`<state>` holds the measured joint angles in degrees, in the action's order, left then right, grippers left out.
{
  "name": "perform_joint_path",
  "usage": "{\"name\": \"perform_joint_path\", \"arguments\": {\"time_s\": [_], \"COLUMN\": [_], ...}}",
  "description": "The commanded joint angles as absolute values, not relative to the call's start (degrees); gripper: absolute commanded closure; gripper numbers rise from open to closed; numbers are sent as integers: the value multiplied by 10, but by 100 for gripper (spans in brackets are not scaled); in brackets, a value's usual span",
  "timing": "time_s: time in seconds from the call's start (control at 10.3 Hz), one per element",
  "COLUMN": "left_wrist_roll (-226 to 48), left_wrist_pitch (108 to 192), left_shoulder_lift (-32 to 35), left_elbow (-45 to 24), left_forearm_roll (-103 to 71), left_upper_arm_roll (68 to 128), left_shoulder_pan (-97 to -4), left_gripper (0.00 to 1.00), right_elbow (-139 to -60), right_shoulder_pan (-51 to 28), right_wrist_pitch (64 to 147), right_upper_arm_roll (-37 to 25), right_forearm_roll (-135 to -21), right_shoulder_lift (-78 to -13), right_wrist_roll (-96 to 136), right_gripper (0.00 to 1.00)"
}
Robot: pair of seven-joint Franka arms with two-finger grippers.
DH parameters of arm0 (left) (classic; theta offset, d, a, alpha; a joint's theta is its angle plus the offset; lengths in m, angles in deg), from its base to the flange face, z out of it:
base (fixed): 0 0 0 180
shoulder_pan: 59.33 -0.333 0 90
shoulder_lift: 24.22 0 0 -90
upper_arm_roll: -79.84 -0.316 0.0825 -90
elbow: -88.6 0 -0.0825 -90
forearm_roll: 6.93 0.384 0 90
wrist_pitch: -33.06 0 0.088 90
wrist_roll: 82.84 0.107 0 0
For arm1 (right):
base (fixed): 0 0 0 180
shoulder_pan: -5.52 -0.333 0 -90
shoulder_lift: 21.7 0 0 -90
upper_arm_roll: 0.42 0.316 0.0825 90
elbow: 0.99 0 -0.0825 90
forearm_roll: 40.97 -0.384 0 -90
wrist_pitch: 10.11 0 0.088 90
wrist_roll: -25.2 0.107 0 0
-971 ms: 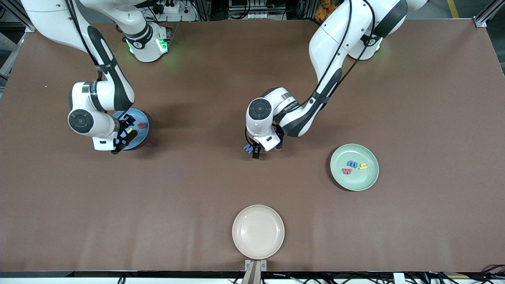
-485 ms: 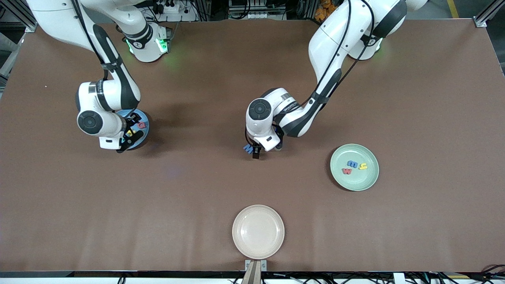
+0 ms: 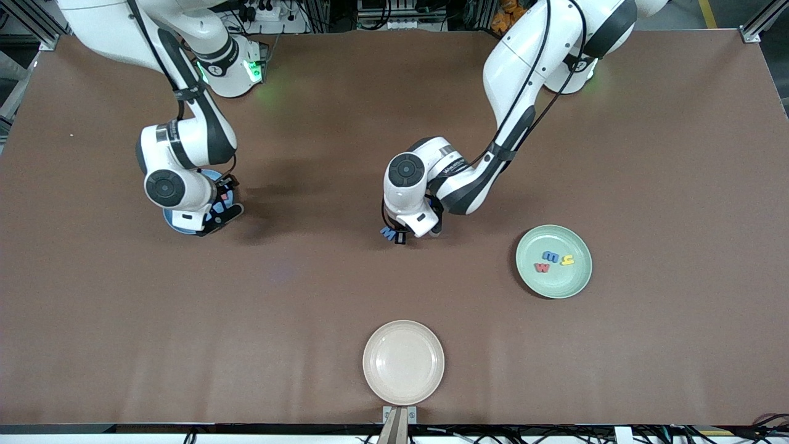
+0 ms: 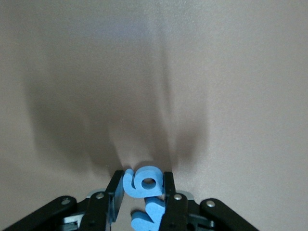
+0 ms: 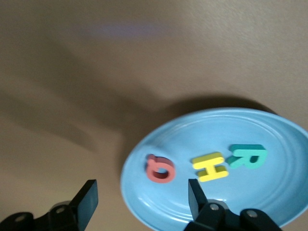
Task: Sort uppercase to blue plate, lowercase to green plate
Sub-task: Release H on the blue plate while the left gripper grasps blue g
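Wide matte brown table surface (image 3: 647, 154) fills the view, evenly lit with soft shadows. Cables and aluminium framing (image 3: 755, 28) run along its upper edge.

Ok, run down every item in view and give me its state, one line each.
Left gripper: shut on the blue rounded letter, low over the table middle.
Blue M: on the table beside that gripper.
Right gripper: open, empty, over the blue plate.
Blue plate: holds red Q, yellow H, teal R.
Green plate: holds red w, blue m, yellow h.
Beige plate: empty.
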<state>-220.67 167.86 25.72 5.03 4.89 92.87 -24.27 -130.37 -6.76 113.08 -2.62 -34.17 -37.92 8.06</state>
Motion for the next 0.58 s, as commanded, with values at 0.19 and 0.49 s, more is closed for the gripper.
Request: {"name": "perform_joint_path", "arguments": {"time_s": [0.19, 0.49], "left_wrist_roll": [-2216, -2180], "left_wrist_pitch": [1652, 1621], "left_shoulder_lift": [230, 215], "left_elbow": [48, 45], "left_forearm_roll": [55, 55], "left_upper_arm_roll": [879, 852], "left_shoulder_pan": [-243, -293], "left_gripper": [100, 100], "right_elbow": [-1301, -1300], "right_shoulder_pan": [-67, -75], "right_wrist_pitch": [1149, 1195], "right_upper_arm_roll": [25, 112], "right_forearm_roll": [-483, -487], "right_shoulder_lift": [-367, -368], "right_wrist_roll": [148, 326], "right_gripper": [16, 17]}}
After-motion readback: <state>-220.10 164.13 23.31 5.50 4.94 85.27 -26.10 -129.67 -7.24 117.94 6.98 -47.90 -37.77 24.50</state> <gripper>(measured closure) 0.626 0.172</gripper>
